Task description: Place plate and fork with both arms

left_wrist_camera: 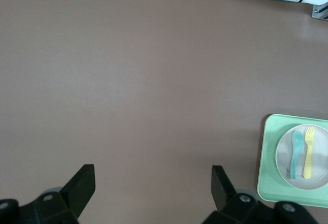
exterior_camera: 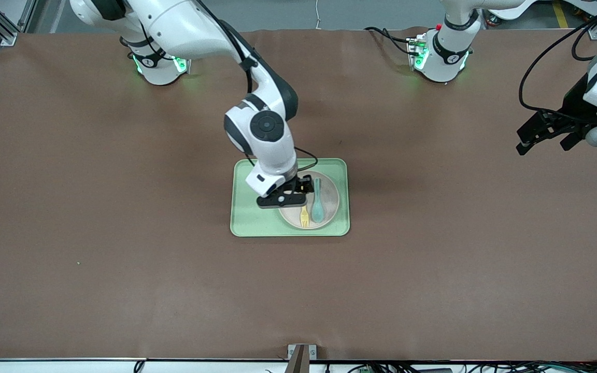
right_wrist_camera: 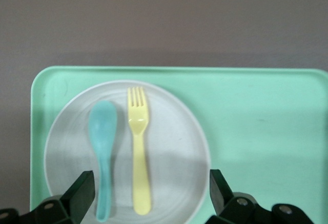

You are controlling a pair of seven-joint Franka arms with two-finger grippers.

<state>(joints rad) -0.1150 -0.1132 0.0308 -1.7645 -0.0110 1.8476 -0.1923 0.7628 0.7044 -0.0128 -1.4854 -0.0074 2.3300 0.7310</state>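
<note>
The fork [right_wrist_camera: 139,149] and spoon [right_wrist_camera: 103,152] look like glossy plastic; the plate [right_wrist_camera: 174,147] seems matt; the table cover [exterior_camera: 122,233] is matt, perhaps paper.

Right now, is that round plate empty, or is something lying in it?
Not empty. The plate on the green tray holds a yellow fork and a blue spoon, lying flat beside each other.

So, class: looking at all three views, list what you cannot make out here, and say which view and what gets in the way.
- Front view: the right gripper hangs over the plate and covers the fork handle.
- Right wrist view: the tray and plate run off the picture's edge.
- Left wrist view: the tray is cut off by the edge; the left gripper shows only two open fingertips over bare table.
- Front view: the spoon stays in full sight.
</note>
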